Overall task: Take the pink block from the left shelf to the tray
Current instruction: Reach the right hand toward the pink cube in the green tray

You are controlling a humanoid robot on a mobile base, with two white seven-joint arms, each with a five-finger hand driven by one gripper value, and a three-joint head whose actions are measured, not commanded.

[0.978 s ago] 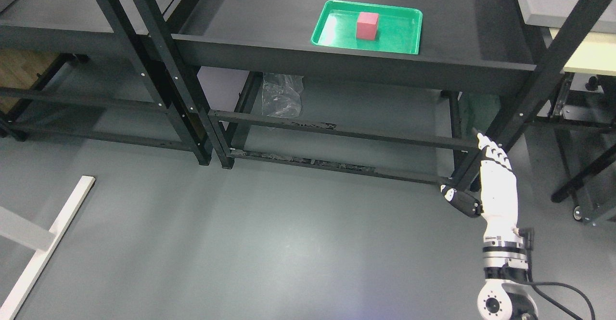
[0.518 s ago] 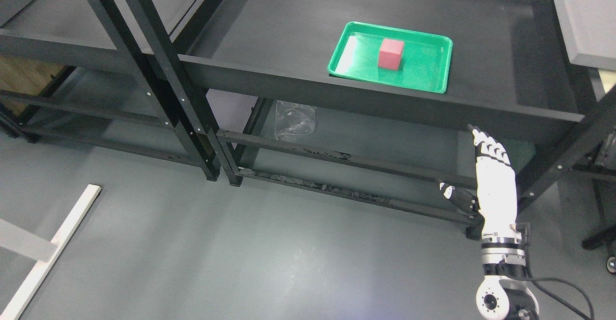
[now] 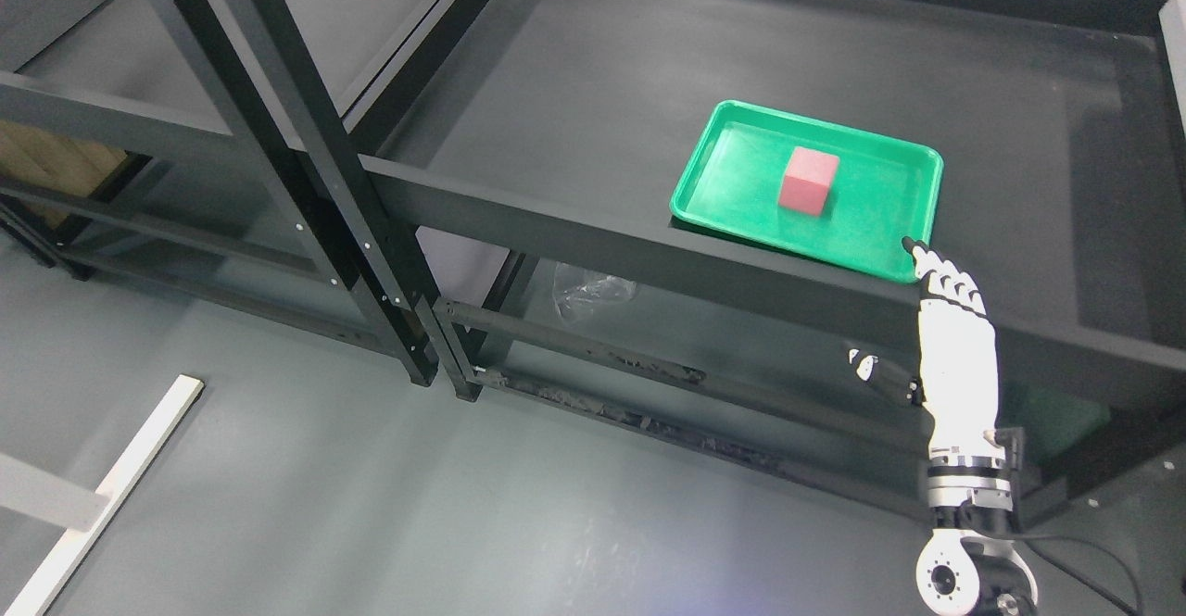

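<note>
I see the pink block (image 3: 809, 182) on the green tray (image 3: 871, 247), up-left of my empty, open-fingered right hand (image 3: 954, 357); it is still to be picked up.

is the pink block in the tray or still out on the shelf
In the tray. The pink block sits upright on the floor of the green tray, inside its raised rim; the right hand is open and holds nothing.

One pink block (image 3: 808, 182) sits in one green tray (image 3: 889, 250). One robot hand, the right hand (image 3: 954, 357), is in view. Two black shelf units stand side by side: the right shelf (image 3: 649, 245) (holding the tray) and the left shelf (image 3: 111, 116). One crumpled clear plastic bag (image 3: 593, 287) lies below.
</note>
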